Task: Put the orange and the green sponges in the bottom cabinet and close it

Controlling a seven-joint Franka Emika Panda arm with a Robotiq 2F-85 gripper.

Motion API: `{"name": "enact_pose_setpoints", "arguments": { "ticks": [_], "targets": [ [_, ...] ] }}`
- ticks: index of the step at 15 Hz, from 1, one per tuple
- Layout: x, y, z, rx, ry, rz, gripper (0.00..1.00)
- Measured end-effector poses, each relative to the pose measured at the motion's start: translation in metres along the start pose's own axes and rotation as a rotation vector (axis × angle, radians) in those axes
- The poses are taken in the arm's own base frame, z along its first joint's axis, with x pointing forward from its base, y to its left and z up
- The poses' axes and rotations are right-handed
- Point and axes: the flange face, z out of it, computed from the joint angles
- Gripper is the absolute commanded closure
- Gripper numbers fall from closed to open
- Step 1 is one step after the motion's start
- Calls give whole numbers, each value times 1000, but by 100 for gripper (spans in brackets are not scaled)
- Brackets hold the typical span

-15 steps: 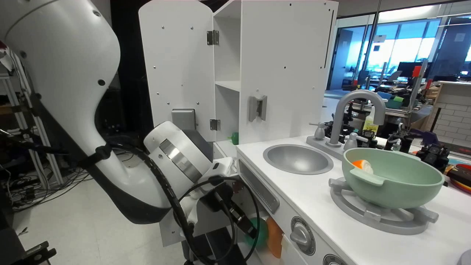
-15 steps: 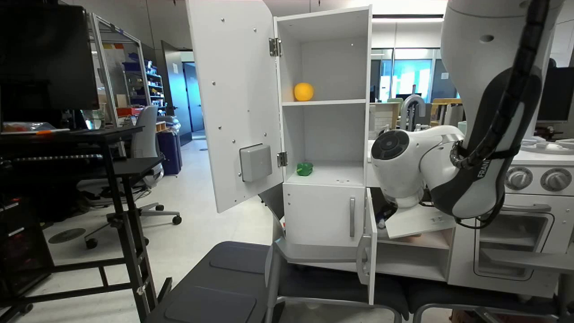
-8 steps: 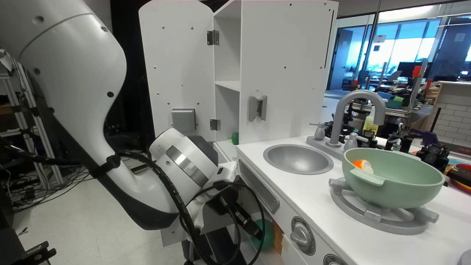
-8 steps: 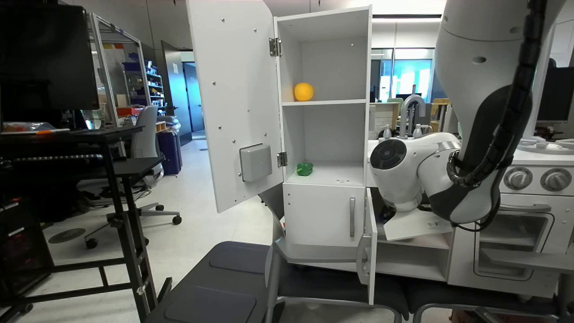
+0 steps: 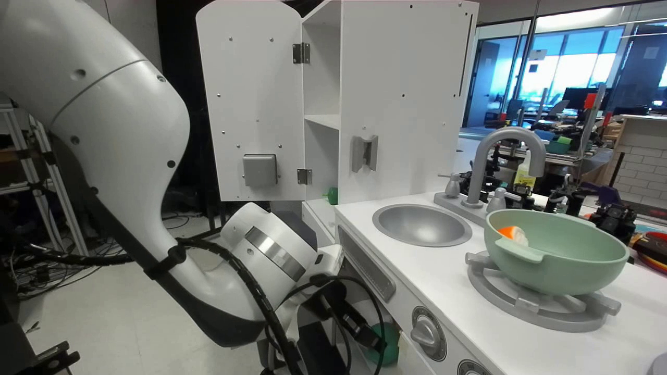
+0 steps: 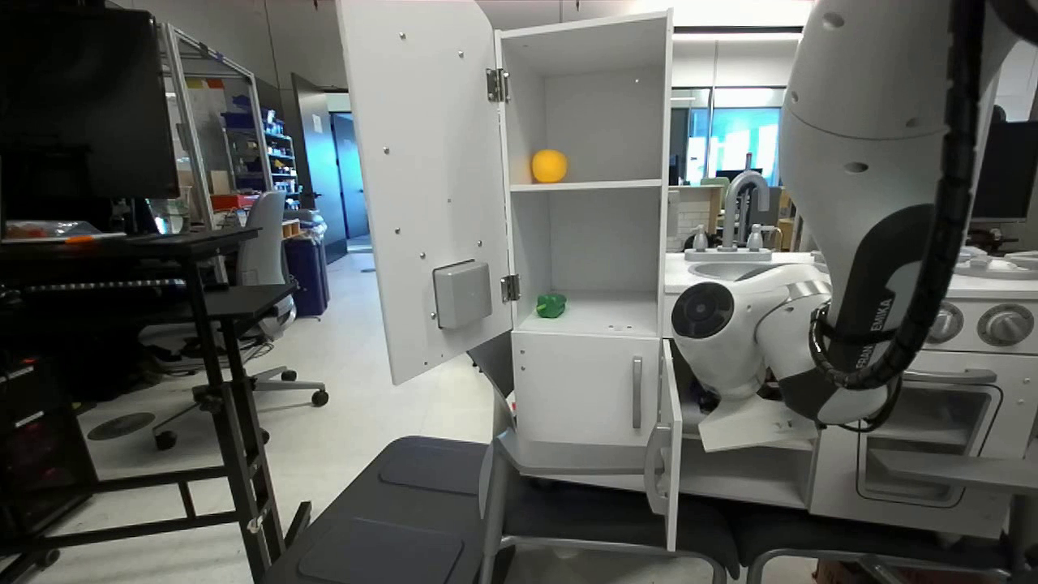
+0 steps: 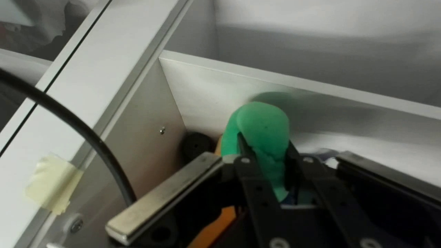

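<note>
Bright windows (image 5: 560,67) show at the back of the room, with a white toy-kitchen desk (image 5: 437,271) in the foreground. Near the desk's corner by the tall cabinet (image 5: 401,62) sits a round grey sink (image 5: 422,228), and a grey faucet (image 5: 476,177) stands beyond it toward the back edge. Farther along from that corner, a pale green bowl (image 5: 557,276) rests on a burner ring (image 5: 552,324), an orange-and-white piece (image 5: 513,234) inside it. A dial (image 5: 426,333) is set just under the front edge.

The upper door (image 6: 430,178) stands wide open in both exterior views; a yellow-orange ball (image 6: 549,165) and, one level lower, a green pepper-shaped thing (image 6: 551,306) lie in the tall cabinet. Below the desk's front edge, the bottom cabinet (image 6: 742,478) has its lower door (image 6: 674,487) swung out.

The arm (image 5: 130,135) is bent low at the bottom cabinet, beneath the level of the desk's front edge. Its end effector (image 7: 267,146) grasps the green sponge (image 7: 263,124), fingers (image 7: 293,162) pressing on both sides. The sponge is close to a white shelf (image 7: 200,89) of the bottom cabinet; whether the two touch I cannot tell. Behind the fingers in the wrist view, an orange thing (image 7: 215,225) shows, mostly covered, its shape impossible to make out. A black round thing (image 7: 196,146) is at the compartment's corner.
</note>
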Motion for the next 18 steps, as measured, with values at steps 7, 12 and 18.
{"name": "enact_pose_setpoints", "arguments": {
  "ticks": [7,12,18],
  "targets": [
    [4,3,18,-52,47,23,95],
    [10,2,20,-77,66,46,38],
    [11,-1,19,-86,72,52,0]
  ]
}}
